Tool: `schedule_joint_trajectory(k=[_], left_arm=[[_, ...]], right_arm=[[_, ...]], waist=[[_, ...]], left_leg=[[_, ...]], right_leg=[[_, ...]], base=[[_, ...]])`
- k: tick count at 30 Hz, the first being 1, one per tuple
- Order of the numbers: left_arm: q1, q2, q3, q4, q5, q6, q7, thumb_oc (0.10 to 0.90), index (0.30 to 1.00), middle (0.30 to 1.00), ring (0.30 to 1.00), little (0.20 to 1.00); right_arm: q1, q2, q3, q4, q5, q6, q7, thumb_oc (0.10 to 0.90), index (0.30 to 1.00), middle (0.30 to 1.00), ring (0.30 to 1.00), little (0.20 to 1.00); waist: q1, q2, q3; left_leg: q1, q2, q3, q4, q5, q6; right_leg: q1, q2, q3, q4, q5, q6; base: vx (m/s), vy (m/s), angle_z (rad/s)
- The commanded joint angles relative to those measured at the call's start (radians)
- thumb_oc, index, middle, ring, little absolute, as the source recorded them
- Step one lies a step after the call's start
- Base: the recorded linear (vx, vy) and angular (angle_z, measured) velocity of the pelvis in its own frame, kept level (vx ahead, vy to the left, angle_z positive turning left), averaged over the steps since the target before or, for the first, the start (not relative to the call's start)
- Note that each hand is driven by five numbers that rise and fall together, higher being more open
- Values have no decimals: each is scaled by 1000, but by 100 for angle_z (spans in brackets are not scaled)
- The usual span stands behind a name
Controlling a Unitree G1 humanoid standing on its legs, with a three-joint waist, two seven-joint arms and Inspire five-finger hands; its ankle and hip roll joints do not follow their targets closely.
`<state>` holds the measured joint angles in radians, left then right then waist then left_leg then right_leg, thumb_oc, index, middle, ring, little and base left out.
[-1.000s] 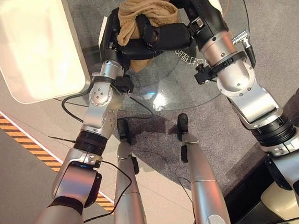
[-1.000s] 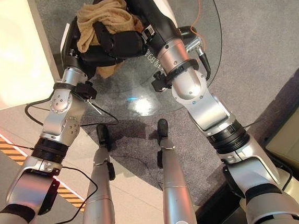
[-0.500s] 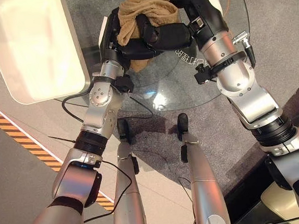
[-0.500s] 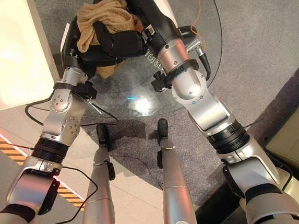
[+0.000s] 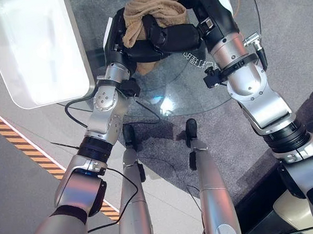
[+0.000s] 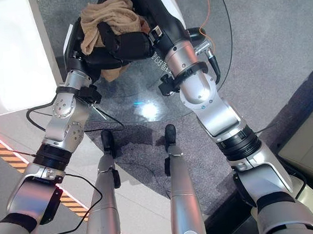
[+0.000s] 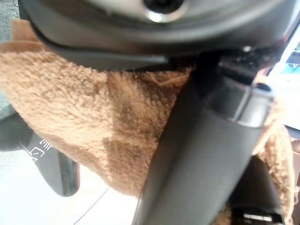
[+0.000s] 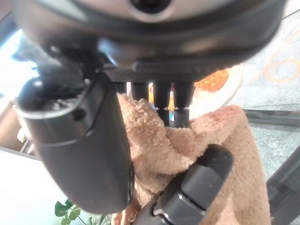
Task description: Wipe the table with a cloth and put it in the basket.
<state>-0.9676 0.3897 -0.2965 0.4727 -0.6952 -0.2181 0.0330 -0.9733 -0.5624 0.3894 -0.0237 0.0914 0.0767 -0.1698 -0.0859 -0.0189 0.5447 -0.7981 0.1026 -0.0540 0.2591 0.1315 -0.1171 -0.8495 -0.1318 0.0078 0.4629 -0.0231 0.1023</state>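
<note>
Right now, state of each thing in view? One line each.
cloth: bunched, gripped between both hands above the table
left hand: fingers curled on the cloth
right hand: fingers curled on the cloth
glass table: round, bare near its front edge

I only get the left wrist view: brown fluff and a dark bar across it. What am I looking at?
Observer: A tan cloth, bunched between the left hand and right hand over a round glass table.
Operator: Is the other hand gripping it too?
Observer: Yes, the right wrist view shows its fingers curled into the cloth.
Operator: Anything nearby?
Observer: A white tray lies to the robot's left of the cloth.
</note>
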Motion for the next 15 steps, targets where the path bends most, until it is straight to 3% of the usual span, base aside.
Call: schedule_joint_trajectory(k=[1,15], left_arm=[[-84,-43,3,-75,-31,-59,-78,100,300,300,300,200],[-77,-46,7,-65,-79,-43,-108,100,300,300,300,200]], right_arm=[[-145,70,-137,-144,72,-115,-38,800,900,900,900,900],[-146,66,-142,-125,125,-106,-37,800,900,900,900,900]], waist=[[17,-46,-25],[19,-59,-25]], left_leg=[[45,-62,73,23,-105,70],[49,-58,74,30,-110,71]], right_leg=[[104,113,-33,-118,-12,-38],[112,115,-35,-116,-9,-39]], base=[[0,0,0],[0,0,0]])
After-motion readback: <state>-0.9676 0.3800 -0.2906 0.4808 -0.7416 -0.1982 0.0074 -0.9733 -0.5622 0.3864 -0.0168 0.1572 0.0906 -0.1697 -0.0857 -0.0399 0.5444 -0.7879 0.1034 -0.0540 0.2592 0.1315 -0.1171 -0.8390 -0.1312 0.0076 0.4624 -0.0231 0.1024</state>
